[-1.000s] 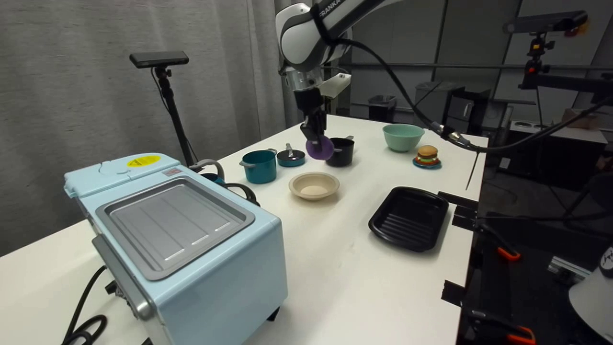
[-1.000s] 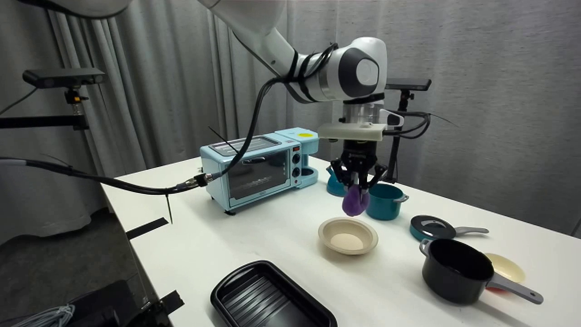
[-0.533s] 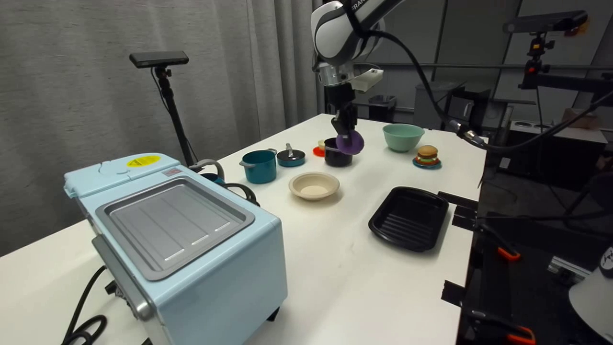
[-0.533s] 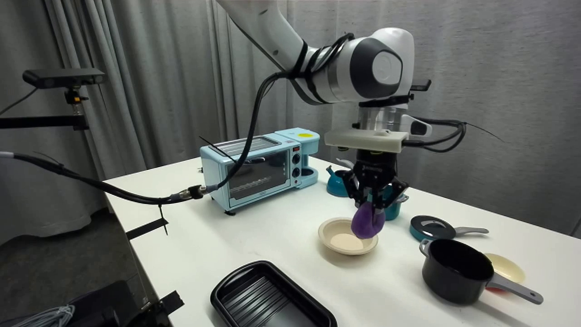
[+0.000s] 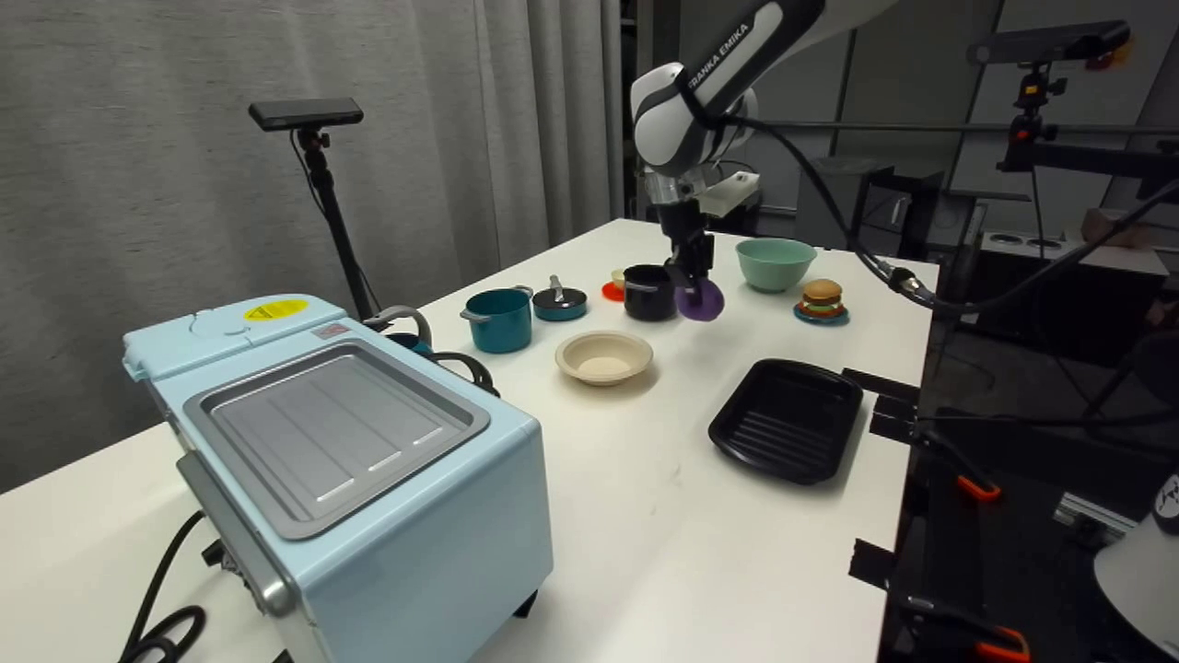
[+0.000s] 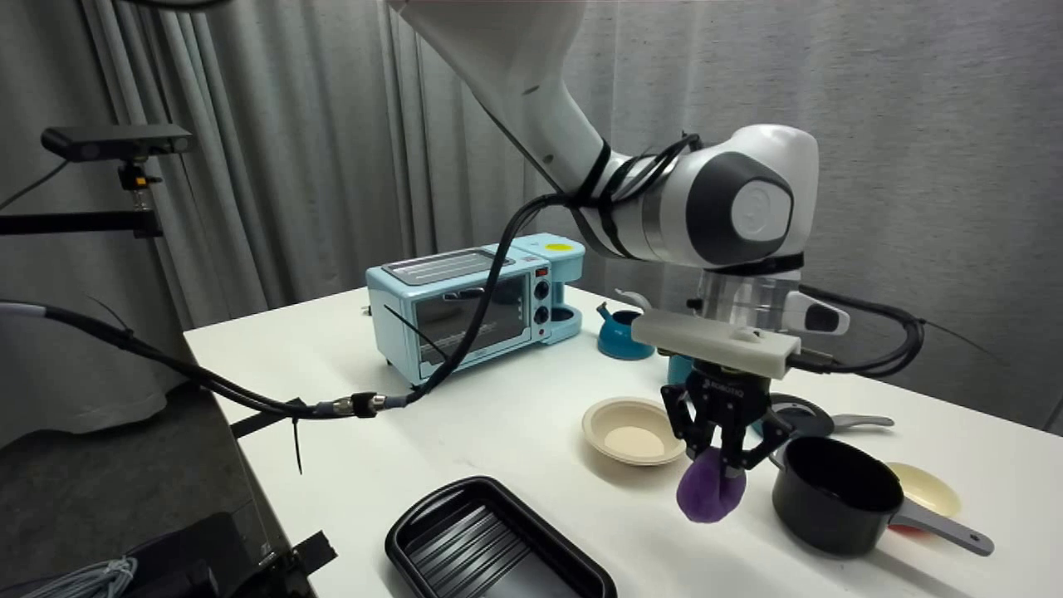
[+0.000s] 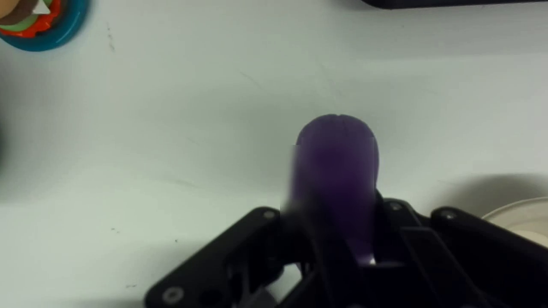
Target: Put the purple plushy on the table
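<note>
The purple plushy (image 5: 702, 302) is held by my gripper and hangs below its fingertips. It also shows in an exterior view (image 6: 707, 492) and in the wrist view (image 7: 338, 145). My gripper (image 6: 721, 462) is shut on it, with one finger on each side. In the wrist view the fingers (image 7: 334, 226) are dark and blurred. The plushy is over the white table (image 6: 357, 440), between the beige bowl (image 6: 635, 457) and the black pot (image 6: 830, 523). It looks low but apart from the tabletop; the exact gap is hard to tell.
A black ridged tray (image 6: 402, 531) lies near the front table edge. A mint bowl (image 5: 776, 265) and a burger toy (image 5: 822, 299) stand beyond the gripper. A teal pot (image 5: 498, 322), a lidded pan (image 5: 560, 306) and a light-blue oven (image 5: 461, 543) also stand on the table.
My gripper has carried the plushy from above the area by the beige bowl and teal pot to beside the black pot, and has lowered it towards the table. It stays held.
</note>
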Robot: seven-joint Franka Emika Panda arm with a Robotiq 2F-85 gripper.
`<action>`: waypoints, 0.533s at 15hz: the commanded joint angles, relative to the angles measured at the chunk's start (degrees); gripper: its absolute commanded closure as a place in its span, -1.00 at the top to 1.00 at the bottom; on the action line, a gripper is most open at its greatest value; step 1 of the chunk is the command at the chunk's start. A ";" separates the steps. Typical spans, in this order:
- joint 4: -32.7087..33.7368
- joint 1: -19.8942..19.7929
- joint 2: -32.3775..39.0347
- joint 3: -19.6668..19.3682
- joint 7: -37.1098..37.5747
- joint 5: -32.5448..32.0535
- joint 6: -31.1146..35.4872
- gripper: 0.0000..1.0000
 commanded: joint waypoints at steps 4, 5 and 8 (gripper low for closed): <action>8.52 -1.20 10.06 0.37 0.38 0.39 -0.34 -0.89; 9.33 -1.15 10.88 0.39 0.41 0.28 -0.78 -0.05; 9.89 -1.03 11.11 0.58 -0.54 -0.11 -1.44 0.23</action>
